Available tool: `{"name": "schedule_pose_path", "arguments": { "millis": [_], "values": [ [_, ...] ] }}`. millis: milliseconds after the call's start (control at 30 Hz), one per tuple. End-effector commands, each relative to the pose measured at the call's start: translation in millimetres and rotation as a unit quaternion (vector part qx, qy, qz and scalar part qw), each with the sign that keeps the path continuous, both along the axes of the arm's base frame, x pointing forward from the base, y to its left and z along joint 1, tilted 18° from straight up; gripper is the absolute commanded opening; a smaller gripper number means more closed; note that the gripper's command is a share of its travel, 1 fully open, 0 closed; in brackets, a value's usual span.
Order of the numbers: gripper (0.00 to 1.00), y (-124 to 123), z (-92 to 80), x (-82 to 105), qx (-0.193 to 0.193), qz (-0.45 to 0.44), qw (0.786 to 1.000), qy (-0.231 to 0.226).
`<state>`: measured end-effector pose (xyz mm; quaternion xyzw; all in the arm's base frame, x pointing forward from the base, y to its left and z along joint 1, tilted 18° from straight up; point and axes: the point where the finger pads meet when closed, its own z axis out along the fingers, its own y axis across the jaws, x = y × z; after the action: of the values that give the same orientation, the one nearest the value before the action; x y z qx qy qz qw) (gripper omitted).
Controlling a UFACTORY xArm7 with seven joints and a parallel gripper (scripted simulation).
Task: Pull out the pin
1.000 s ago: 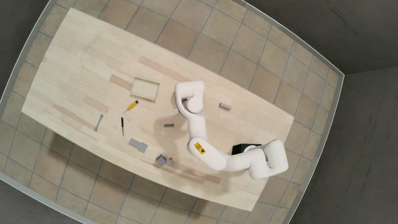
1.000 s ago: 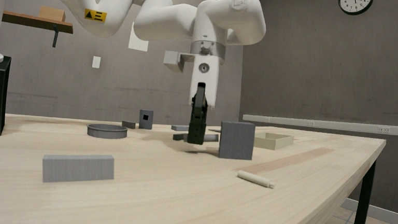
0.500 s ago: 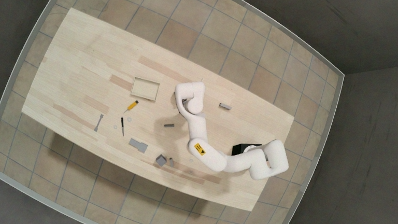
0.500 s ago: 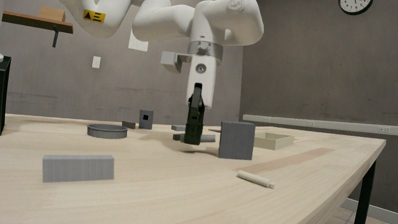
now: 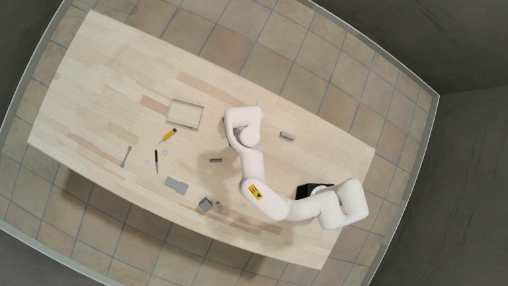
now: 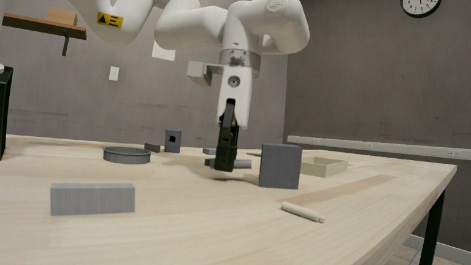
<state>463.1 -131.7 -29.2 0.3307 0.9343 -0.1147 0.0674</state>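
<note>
In the exterior view, my gripper (image 6: pixel 224 165) points straight down and is shut on a grey pin (image 6: pixel 241 163). The pin lies level between the fingers, a little above the table, with its shadow below. Its right end stands just short of the left face of a grey block (image 6: pixel 279 165), with a narrow gap between them. The block stands upright on the table. In the overhead view the arm's wrist (image 5: pixel 244 125) covers the fingers, the pin and the block.
A long grey block (image 6: pixel 92 198) lies front left and a cream peg (image 6: pixel 302 211) front right. A grey ring (image 6: pixel 126 154), a holed block (image 6: pixel 172 140) and a small grey piece (image 6: pixel 152 147) stand behind. An open tray (image 6: pixel 323 165) sits right of the block. Hand tools (image 5: pixel 168 134) lie at the far end.
</note>
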Motion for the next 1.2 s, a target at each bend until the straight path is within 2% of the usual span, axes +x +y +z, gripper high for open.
{"name": "schedule_pose_path", "arguments": {
  "millis": [0,767,1167],
  "values": [
    [0.0,3.5,-1.0,-4.1,-0.001,0.0,1.0,-0.001],
    [0.0,4.5,-0.2,-4.1,-0.001,0.001,1.0,-0.003],
    [0.0,10.5,-5.0,-13.1,0.0,0.001,1.0,-0.001]
  ]
}}
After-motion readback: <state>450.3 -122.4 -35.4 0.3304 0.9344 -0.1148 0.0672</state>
